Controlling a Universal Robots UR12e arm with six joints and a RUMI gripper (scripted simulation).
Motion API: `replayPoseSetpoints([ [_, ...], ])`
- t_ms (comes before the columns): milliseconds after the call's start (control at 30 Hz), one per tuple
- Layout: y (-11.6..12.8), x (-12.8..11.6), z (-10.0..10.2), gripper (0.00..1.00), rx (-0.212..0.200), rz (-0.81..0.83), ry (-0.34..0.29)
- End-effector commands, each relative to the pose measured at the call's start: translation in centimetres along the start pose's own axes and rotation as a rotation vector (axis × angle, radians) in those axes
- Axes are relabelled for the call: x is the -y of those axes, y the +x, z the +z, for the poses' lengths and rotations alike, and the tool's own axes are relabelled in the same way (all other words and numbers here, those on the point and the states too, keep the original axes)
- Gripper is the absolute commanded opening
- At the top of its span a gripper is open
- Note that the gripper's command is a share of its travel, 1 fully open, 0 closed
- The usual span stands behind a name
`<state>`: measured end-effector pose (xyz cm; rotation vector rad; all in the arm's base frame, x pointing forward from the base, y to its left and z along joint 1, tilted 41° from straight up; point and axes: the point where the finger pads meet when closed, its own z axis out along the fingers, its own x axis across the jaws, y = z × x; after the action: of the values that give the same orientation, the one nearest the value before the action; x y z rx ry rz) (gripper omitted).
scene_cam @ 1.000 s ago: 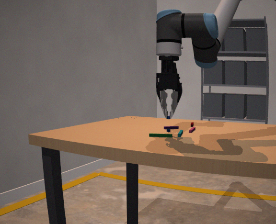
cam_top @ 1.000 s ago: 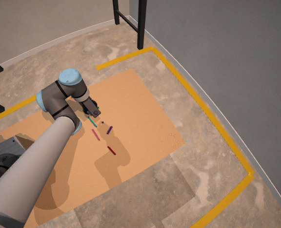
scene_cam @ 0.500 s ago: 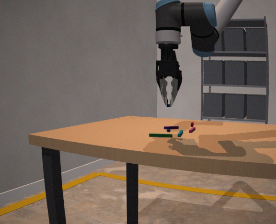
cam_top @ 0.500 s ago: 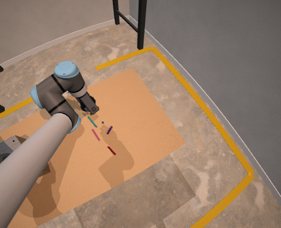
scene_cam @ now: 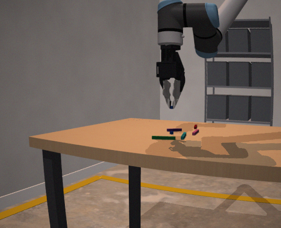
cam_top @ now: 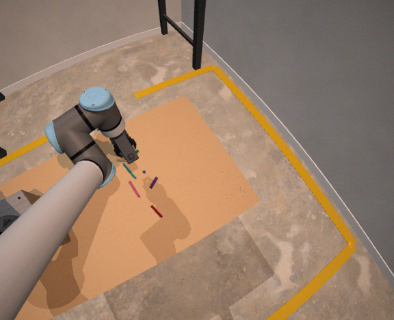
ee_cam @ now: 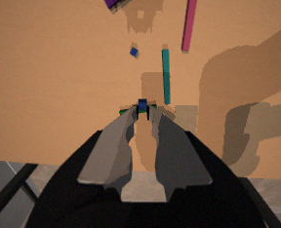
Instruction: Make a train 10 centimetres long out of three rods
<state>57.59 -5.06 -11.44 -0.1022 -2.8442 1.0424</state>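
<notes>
My gripper [scene_cam: 171, 105] hangs high above the table, shut on a small blue rod [scene_cam: 171, 106], which also shows between the fingertips in the wrist view [ee_cam: 142, 104]. Straight below it on the table lies a green rod [scene_cam: 163, 137], mostly hidden by the fingers in the wrist view [ee_cam: 137, 111]. A turquoise rod [scene_cam: 183, 135] lies just off the green rod's end. A second blue rod [scene_cam: 171, 132] lies beside a purple rod [scene_cam: 174, 129]. A pink rod [scene_cam: 195, 132] and a red rod [scene_cam: 195, 125] lie farther off.
The rods lie clustered near the middle of the wooden table [cam_top: 176, 165]. A grey shelf unit [scene_cam: 239, 71] stands behind the table. Yellow tape [cam_top: 293, 158] marks the floor around it.
</notes>
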Motion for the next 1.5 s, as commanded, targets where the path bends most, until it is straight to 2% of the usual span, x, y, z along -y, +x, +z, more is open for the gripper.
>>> replayPoseSetpoints([
  [0,-1.1,1.5,-0.2,0.0,0.002,0.168,0.001],
  [133,-1.5,2.3,-0.2,0.0,0.002,0.272,0.001],
  [200,-1.5,2.3,-0.2,0.0,0.002,0.272,0.001],
  [267,-1.9,3.0,-0.2,0.0,0.002,0.362,0.001],
  [467,-2.3,4.0,-0.2,0.0,0.003,0.488,0.002],
  [1033,-2.2,3.8,0.0,0.0,0.001,0.491,0.002],
  [1333,-1.8,3.8,1.4,0.0,-0.004,0.489,0.003],
  [1467,-1.8,3.8,2.8,0.0,-0.004,0.489,0.003],
])
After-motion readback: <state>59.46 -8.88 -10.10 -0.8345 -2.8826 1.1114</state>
